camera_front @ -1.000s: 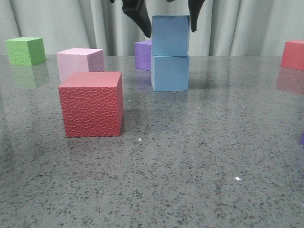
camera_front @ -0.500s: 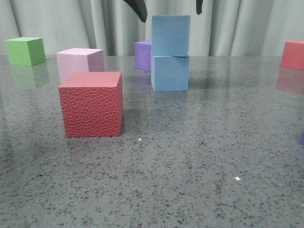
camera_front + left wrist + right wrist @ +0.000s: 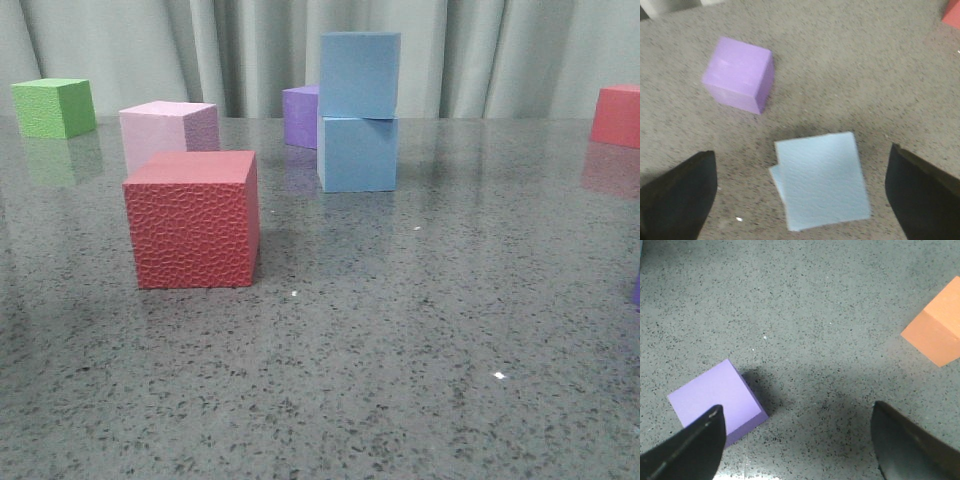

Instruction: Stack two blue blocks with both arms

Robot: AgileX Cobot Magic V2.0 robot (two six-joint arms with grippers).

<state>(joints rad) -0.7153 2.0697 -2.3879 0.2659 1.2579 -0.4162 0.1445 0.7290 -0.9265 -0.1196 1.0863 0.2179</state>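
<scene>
Two pale blue blocks stand stacked at the back middle of the table: the upper blue block [image 3: 360, 75] rests on the lower blue block [image 3: 358, 155], turned slightly. Neither gripper shows in the front view. In the left wrist view the stack is seen from above: the upper block's top [image 3: 822, 180], with a sliver of the lower block [image 3: 775, 176] showing beside it. My left gripper [image 3: 801, 165] is open and empty, well above the stack, jaws wide on either side. My right gripper [image 3: 797, 410] is open and empty over bare table.
A purple cube [image 3: 300, 115] stands just behind the stack, also in the left wrist view [image 3: 740, 72]. A red cube [image 3: 195, 220], pink cube [image 3: 165, 130] and green cube [image 3: 55, 105] stand left; another red cube [image 3: 617, 115] far right. Another purple cube [image 3: 715, 395] and an orange cube [image 3: 937, 327] lie below my right gripper.
The black fingers on either side of the upper blue block have risen out of the front view. The upper block stays on the lower one.
</scene>
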